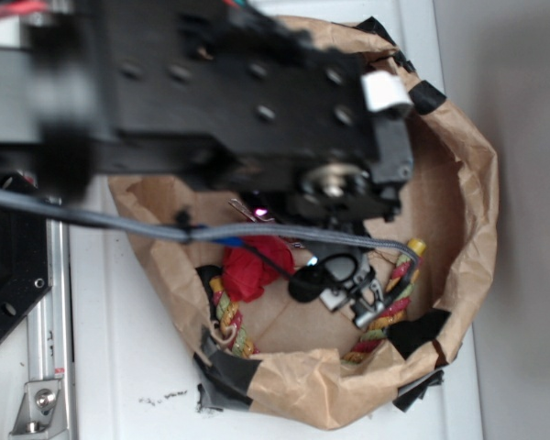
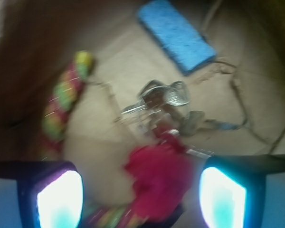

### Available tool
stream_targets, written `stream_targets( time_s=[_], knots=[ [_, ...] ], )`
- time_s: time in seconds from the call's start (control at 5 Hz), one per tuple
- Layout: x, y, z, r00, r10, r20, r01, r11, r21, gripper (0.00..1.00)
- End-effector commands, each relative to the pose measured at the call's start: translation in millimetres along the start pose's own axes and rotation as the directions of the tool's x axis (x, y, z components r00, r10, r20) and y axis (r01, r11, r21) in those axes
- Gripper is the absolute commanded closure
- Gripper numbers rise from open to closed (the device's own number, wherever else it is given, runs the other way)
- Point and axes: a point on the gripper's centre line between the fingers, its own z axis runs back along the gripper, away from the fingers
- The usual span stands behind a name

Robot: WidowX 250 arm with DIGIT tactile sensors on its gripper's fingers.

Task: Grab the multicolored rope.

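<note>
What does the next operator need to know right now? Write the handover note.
Gripper: open, holding nothing, hovering inside the paper bag.
Multicolored rope: lying on the bag floor, curving along the wall, to the left in the wrist view.
Red wad sits between the fingers; keys and a blue sponge lie beyond.
Done: approach. Left: shift to the rope, close, lift.

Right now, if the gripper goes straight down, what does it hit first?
Probably the red wad, which sits between the open gripper fingers, not the multicolored rope off to one side. Depth is blurry.
</note>
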Motion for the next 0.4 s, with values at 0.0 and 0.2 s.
stream_targets(
  time_s=[0.0,0.2],
  knots=[
    [12,-49,-8,0.971,0.092,0.223,-0.096,0.995,0.008,0.0],
    [13,-72,-20,0.967,0.093,0.236,-0.096,0.995,0.001,0.0]
  ],
)
